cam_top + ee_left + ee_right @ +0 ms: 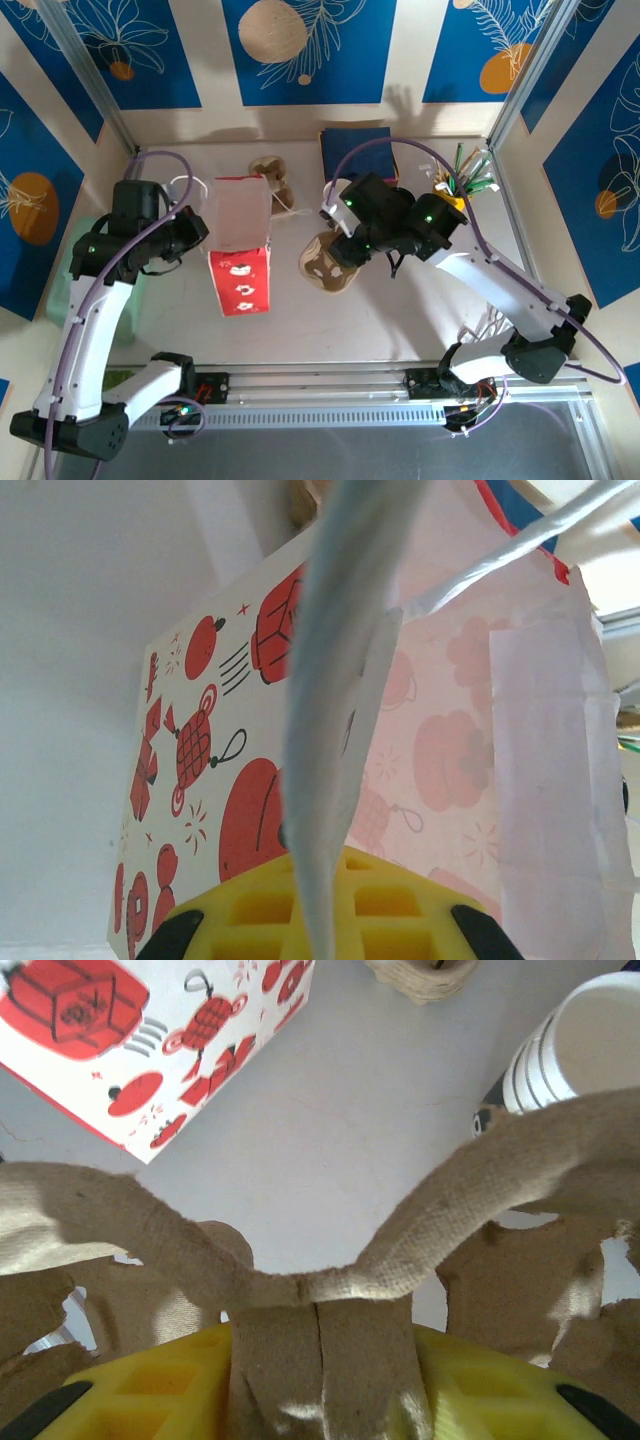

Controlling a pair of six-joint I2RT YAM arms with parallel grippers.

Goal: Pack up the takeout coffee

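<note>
**Left gripper** [193, 233]: jaws fully closed, pinching the white twisted-cord handle of the bag [240, 285] at its left side. In the left wrist view the handle runs straight down into the yellow gripper body.

**Bag**: paper, standing upright on the table [380, 320], mouth open to the top. The outside is white with a red print of lanterns, knotted ornaments and round fruit. The inner wall is pale pink, with the same figures showing through. The print is pictorial.

**Right gripper** [342, 248]: jaws part-closed, clamped on the upright middle rib of the carrier [322, 272]. In the right wrist view the rib sits between the two yellow jaw blocks.

**Carrier**: brown moulded pulp with cup wells on either side of the rib. It sits just right of the bag, apart from it.

**Striped cup** [590, 1045]: white, lidless, with dark lines round its side, just beyond the carrier's edge.

**Coffee**: position cannot be told.

**Tan object** [272, 172]: behind the bag; its kind cannot be told.

**Blue square** [355, 150]: dark, flat, at the far edge of the table.

**Stick bundle** [462, 180]: green and white sticks, far right.

**Green bin** [85, 265]: pale, under the left arm.
</note>
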